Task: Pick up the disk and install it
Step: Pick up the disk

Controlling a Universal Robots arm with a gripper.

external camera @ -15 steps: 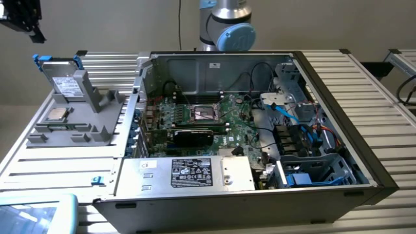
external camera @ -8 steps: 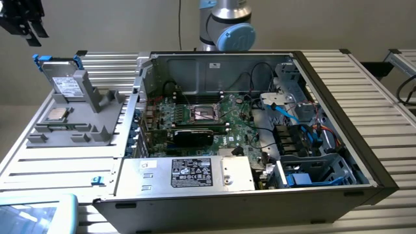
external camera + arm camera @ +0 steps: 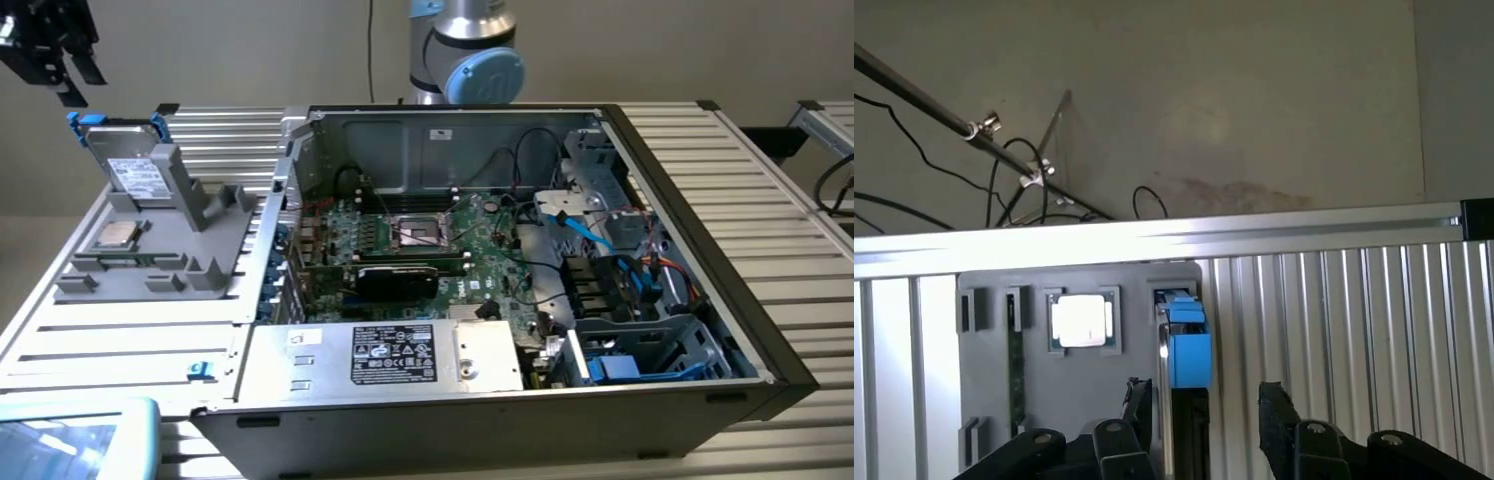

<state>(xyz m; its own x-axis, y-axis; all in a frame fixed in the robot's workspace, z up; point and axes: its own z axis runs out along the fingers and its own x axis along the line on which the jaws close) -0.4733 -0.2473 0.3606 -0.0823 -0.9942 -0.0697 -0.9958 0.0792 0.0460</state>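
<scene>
The black gripper (image 3: 78,84) hung in the upper left of the exterior view, high above the disk (image 3: 134,173) and not touching it. Its two fingers (image 3: 1278,412) were spread apart and held nothing. The disk was flat and grey with a white label and a bright blue plastic frame. It stood on its edge in a smooth grey plastic holder (image 3: 200,270) at the left of the frame. A small shiny square chip (image 3: 118,237) lay flat in the same holder, just below the disk. The holder sat on a ribbed metal table (image 3: 120,350). To its right stood a big open computer case (image 3: 727,260) full of wires.
</scene>
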